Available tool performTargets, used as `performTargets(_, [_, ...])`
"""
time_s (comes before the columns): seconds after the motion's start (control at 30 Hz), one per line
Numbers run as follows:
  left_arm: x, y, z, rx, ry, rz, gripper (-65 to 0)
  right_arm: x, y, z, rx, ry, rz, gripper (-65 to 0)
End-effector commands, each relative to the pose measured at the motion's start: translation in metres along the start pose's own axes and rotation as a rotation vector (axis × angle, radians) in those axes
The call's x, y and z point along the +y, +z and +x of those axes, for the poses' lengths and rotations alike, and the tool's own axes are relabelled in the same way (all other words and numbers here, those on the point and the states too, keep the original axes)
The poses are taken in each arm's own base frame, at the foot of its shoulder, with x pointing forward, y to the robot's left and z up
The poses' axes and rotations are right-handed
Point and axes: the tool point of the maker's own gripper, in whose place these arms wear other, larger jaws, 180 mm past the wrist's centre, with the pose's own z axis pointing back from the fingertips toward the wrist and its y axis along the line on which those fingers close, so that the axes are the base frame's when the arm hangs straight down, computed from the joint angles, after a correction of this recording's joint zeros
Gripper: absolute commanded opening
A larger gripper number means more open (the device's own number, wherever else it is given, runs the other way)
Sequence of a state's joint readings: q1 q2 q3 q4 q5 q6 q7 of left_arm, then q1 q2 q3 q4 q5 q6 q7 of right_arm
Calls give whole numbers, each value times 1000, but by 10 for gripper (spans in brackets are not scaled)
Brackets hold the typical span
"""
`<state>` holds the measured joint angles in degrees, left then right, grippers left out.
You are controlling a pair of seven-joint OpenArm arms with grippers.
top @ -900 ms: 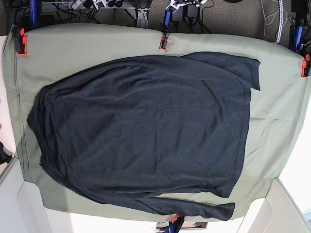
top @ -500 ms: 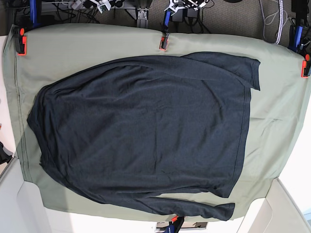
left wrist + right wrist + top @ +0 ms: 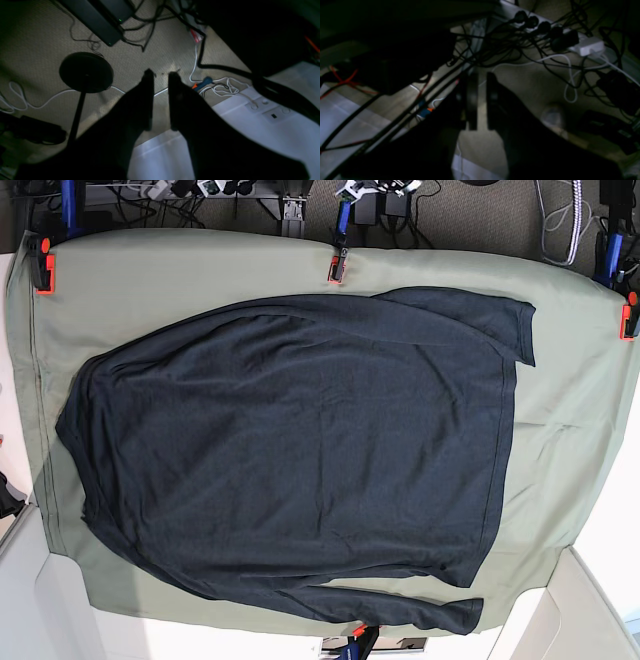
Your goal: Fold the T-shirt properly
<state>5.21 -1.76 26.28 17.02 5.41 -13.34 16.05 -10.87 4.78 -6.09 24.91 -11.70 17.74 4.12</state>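
Left gripper (image 3: 160, 75) above floor cables (image 3: 220, 87) — T-shirt (image 3: 290, 450) elsewhere

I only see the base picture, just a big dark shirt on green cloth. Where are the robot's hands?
Observer: Off the table. The left gripper hangs over carpet, near a round black stand base.
Operator: Is it holding anything?
Observer: No. Its jaws stand a narrow gap apart with only floor between them.
Operator: And the other hand?
Observer: The right gripper is empty too, jaws nearly together, above tangled cables and a power strip. Neither touches the T-shirt.
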Motion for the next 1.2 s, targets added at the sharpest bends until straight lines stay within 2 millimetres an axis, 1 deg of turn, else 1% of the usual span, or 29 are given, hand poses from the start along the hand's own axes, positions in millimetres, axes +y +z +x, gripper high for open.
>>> performTargets(0.0, [3, 1, -7, 9, 0, 5, -511, -1, 3, 2, -20, 6, 2, -579])
performTargets(0.13, [8, 6, -21, 10, -17, 6, -511, -6, 14, 3, -67, 34, -15, -579])
performTargets(0.27, [9, 16, -33, -21, 9, 3, -511, -7, 30, 7, -129, 68, -30, -579])
performTargets(0.43, [4, 34, -45, -84, -5, 10, -511, -7, 60, 6, -199, 117, -47, -579])
performTargets(0.57, [0, 55, -50, -125, -38, 19, -510, -8, 90, 10, -273, 93, -44, -579])
performTargets(0.7, [1, 84, -41, -209, -42, 29, -509, -9, 120, 22, -348, 109, -54, -579])
performTargets(0.73, [2, 92, -38, -234, -39, 38, -497, -10, 128, 27, -368, 113, -58, -579])
performTargets(0.8, [9, 109, -32, -281, -23, 63, -438, -12, 141, 37, -404, 132, -70, -579])
performTargets(0.87, [22, 128, -28, -322, 9, 98, -369, -14, 154, 47, -441, 147, -81, -579])
performTargets(0.93, [33, 147, -24, -354, 35, 127, -329, -16, 166, 59, -482, 135, -86, -579])
performTargets(1.03, [46, 177, -18, -388, 12, 152, -329, -22, 182, 77, -535, 116, -98, -579])
performTargets(1.17, [69, 220, -11, -451, 11, 233, -329, -31, 204, 103, -623, 99, -122, -579])
